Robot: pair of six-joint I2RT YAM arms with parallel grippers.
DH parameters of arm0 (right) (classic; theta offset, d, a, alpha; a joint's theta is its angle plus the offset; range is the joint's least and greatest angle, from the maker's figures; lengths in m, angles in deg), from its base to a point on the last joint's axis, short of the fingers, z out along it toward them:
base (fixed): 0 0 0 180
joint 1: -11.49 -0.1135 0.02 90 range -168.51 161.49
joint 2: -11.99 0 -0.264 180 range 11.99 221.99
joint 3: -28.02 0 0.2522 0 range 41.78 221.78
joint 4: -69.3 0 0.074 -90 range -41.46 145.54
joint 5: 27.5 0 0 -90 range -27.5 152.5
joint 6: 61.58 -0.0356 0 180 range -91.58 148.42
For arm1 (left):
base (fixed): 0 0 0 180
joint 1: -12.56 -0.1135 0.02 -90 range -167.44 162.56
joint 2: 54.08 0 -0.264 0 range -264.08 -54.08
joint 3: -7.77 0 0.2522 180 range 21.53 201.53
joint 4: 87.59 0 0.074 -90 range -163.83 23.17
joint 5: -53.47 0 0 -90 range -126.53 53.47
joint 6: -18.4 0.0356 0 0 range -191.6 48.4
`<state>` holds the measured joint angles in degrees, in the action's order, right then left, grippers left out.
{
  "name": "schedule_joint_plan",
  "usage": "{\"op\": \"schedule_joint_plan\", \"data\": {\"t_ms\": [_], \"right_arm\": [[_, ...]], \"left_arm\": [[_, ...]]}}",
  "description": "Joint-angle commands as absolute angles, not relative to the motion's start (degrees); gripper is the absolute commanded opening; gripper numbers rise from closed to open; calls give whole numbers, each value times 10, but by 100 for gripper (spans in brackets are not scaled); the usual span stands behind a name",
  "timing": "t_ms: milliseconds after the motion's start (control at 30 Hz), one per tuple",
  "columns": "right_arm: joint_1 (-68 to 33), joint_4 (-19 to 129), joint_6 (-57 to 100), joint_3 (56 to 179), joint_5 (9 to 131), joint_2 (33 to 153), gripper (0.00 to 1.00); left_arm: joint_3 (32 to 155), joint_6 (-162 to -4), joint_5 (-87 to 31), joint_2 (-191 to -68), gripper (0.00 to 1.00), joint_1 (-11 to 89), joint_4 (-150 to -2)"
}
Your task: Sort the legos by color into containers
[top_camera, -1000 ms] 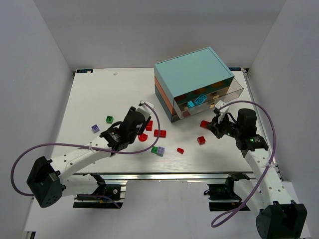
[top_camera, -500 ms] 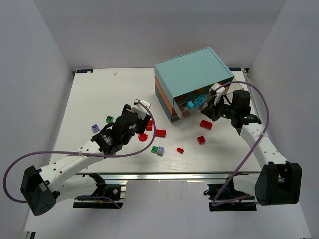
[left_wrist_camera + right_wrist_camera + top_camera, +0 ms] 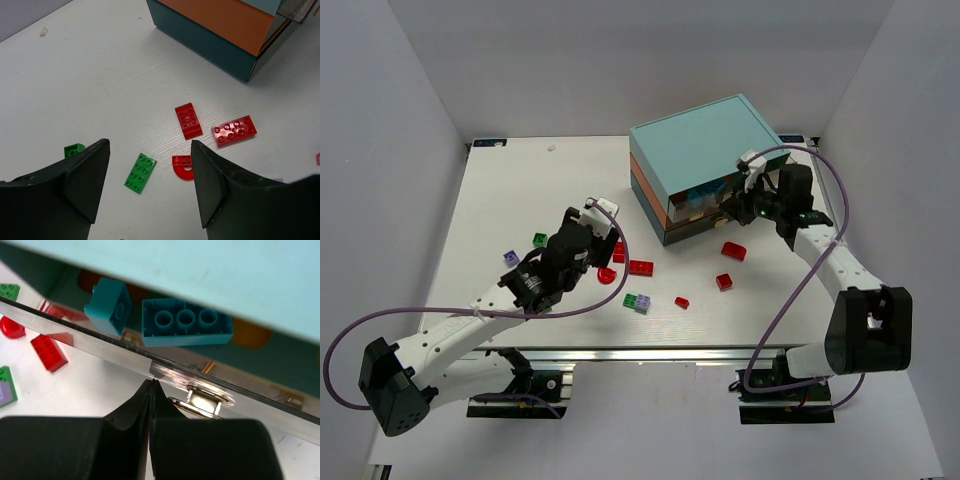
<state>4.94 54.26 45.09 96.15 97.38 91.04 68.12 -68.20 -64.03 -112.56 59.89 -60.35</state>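
The chest (image 3: pixel 708 150) has a pale teal top over orange and dark teal layers. My right gripper (image 3: pixel 730 208) is shut and empty. Its tips (image 3: pixel 151 383) press on the clear front of a drawer (image 3: pixel 100 347), just left of the gold handle (image 3: pixel 202 401). Two teal legos (image 3: pixel 186 322) lie inside that drawer. My left gripper (image 3: pixel 604 220) is open and empty above loose legos. Between its fingers (image 3: pixel 149 160) I see a green brick (image 3: pixel 140 172) and a red arch piece (image 3: pixel 183 166). Two red bricks (image 3: pixel 188 120) lie just beyond.
More legos lie on the white table: lilac (image 3: pixel 511 258) and green (image 3: pixel 540 240) at the left, a green and lilac pair (image 3: pixel 637 301), and red ones (image 3: pixel 682 302), (image 3: pixel 724 282), (image 3: pixel 733 251) in front of the chest. White walls enclose the table.
My right gripper has moved forward to the chest's front, and the clear drawer has slid inward. My left arm has shifted slightly away from the base.
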Motion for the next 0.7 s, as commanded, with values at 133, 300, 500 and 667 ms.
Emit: {"op": "schedule_joint_plan", "data": {"t_ms": [133,300,500,667], "right_arm": [[47,631,433,1019,970,954,0],[47,644,427,1023,975,970,0],[51,675,429,1015,972,971,0],[52,656,429,1024,987,973,0]], "left_arm": [[687,-683,-649,-1126,76,598,-612],[686,-682,-654,-1132,76,598,-613],[686,-680,-654,-1133,77,598,-613],[686,-681,-659,-1135,77,598,-613]]}}
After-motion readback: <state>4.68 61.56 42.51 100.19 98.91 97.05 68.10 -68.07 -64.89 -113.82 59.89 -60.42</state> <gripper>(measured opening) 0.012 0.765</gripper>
